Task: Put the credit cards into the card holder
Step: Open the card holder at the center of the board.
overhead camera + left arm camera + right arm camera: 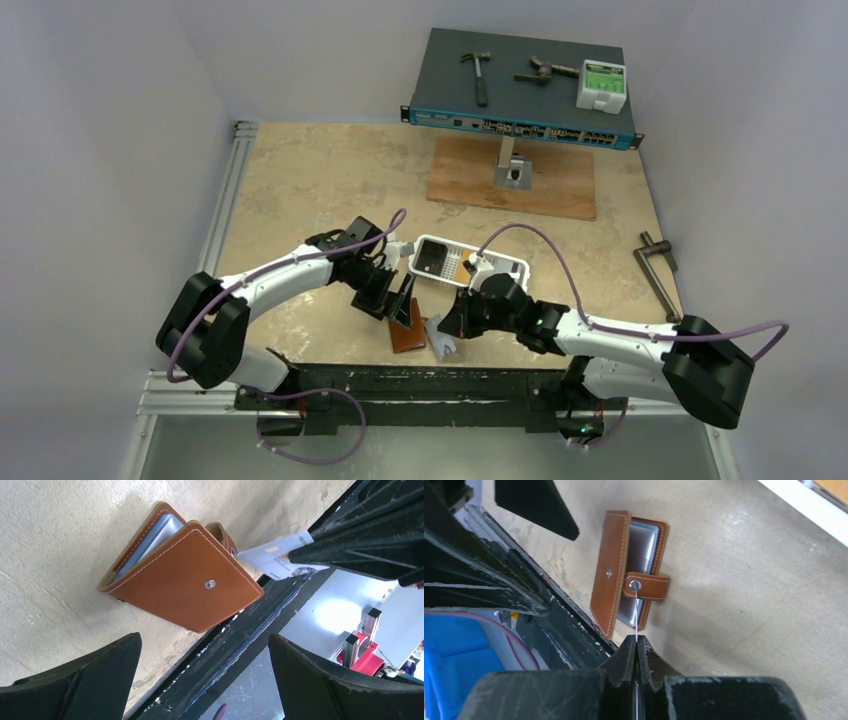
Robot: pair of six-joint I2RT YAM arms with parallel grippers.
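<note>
Card (pixel 636 614) in R pincer (pixel 637 642) — tip at holder (pixel 608 580)

Soft, even overhead light; card holder (pixel 185 585) sharp, faint shadow beside it, white glare flaring lower right.

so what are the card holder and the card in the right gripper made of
Card holder: looks like tan leather or a faux version, smooth and matte, with pale edge stitching and a metal snap. Credit card in the right gripper: probably thin stiff plastic, white and printed, flat though pinched by one edge.
</note>
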